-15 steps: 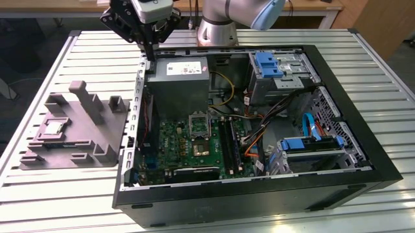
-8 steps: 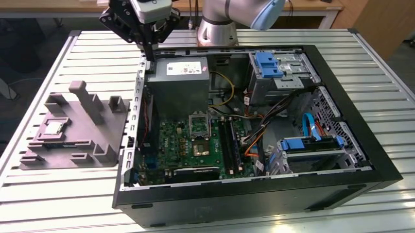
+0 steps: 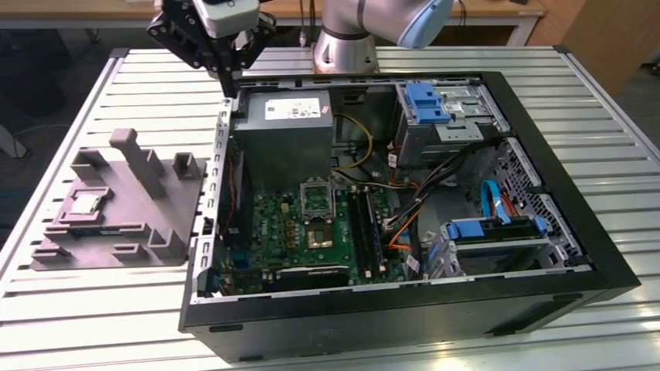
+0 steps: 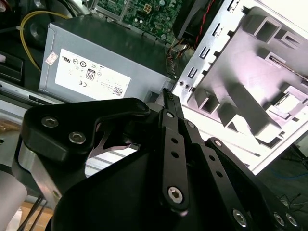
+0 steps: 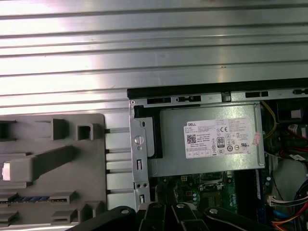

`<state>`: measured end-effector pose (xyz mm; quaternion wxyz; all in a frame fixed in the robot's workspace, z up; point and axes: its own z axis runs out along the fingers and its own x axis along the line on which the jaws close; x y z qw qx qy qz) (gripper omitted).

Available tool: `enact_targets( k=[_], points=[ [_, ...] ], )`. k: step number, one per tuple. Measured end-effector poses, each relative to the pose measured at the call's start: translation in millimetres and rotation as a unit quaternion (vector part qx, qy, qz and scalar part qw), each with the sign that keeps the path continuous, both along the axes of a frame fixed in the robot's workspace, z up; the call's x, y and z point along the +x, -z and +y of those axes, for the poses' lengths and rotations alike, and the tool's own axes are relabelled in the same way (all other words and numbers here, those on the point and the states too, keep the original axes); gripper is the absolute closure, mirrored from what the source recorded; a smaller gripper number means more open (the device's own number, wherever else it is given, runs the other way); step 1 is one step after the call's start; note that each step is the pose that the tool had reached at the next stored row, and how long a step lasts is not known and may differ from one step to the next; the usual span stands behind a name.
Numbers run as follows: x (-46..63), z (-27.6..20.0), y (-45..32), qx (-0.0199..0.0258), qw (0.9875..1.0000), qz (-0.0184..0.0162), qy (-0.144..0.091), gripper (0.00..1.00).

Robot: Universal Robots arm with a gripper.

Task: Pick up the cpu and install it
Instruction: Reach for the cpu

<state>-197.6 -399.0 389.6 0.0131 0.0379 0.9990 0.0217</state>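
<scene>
Your scene, item by item:
- Gripper [image 3: 226, 80]: fingers together, nothing between them. It hangs over the far corner of the open computer case [image 3: 577, 232], on the exterior view's left, just beside the grey power supply [image 3: 280, 131].
- Cpu [image 3: 85, 205]: lies flat in a recess of the grey tray [image 3: 154, 232] on the slatted table [image 3: 113, 309], outside the case and well apart from the gripper.
- Green motherboard [image 3: 280, 224]: its socket [image 3: 320, 230] sits inside the case.
</scene>
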Motion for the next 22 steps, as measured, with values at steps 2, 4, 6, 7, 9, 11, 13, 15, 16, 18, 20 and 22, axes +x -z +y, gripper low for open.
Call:
enact_targets(
  k=[2,4,6,7,9,11,13,15,16,18,20,22],
  points=[
    [-0.9,0.1,0.0,0.0,1.0,0.0,0.0,0.89],
    [-1.5,0.0,0.0,0.0,1.0,0.0,0.0,0.89],
    [-2.1,0.0,0.1,0.0,1.0,0.0,0.0,0.89],
    [-2.3,0.0,0.0,0.0,1.0,0.0,0.0,0.89],
    [-2.7,0.0,0.1,0.0,1.0,0.0,0.0,0.89],
    [-3.0,0.0,0.1,0.0,1.0,0.0,0.0,0.89],
    [-3.5,0.0,0.2,0.0,1.0,0.0,0.0,0.89],
    [-3.8,0.0,0.2,0.0,1.0,0.0,0.0,0.89],
    [-3.9,0.0,0.2,0.0,1.0,0.0,0.0,0.89],
    [-4.4,0.0,0.3,0.0,1.0,0.0,0.0,0.89],
    [-4.7,0.0,0.3,0.0,1.0,0.0,0.0,0.89],
    [-5.1,0.0,0.3,0.0,1.0,0.0,0.0,0.89]
  ],
)
